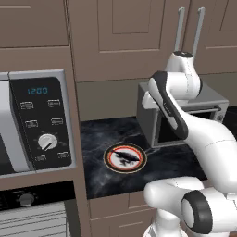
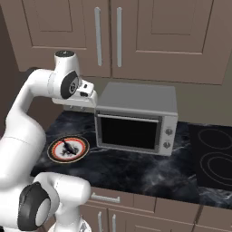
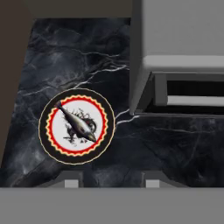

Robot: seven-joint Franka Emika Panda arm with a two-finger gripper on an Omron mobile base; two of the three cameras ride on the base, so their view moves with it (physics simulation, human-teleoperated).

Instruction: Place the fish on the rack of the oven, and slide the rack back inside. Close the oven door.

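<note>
The fish (image 3: 77, 124) lies on a round plate (image 3: 49, 144) with a red-and-black rim, below the gripper (image 3: 109, 178) and a little to its left. The gripper's 2 fingertips (image 3: 71, 179) stand apart around nothing — it hangs over the dark marble counter (image 3: 175, 148), with the small grey countertop oven (image 3: 183, 39) just to the right.

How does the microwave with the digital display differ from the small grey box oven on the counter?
The microwave sits built into the brown cabinet column, while the small grey oven stands free on the black marble counter. The microwave has a black panel with a lit display and one white dial; the small oven has two small knobs down its right side. Both are box-shaped appliances with knobs.
</note>
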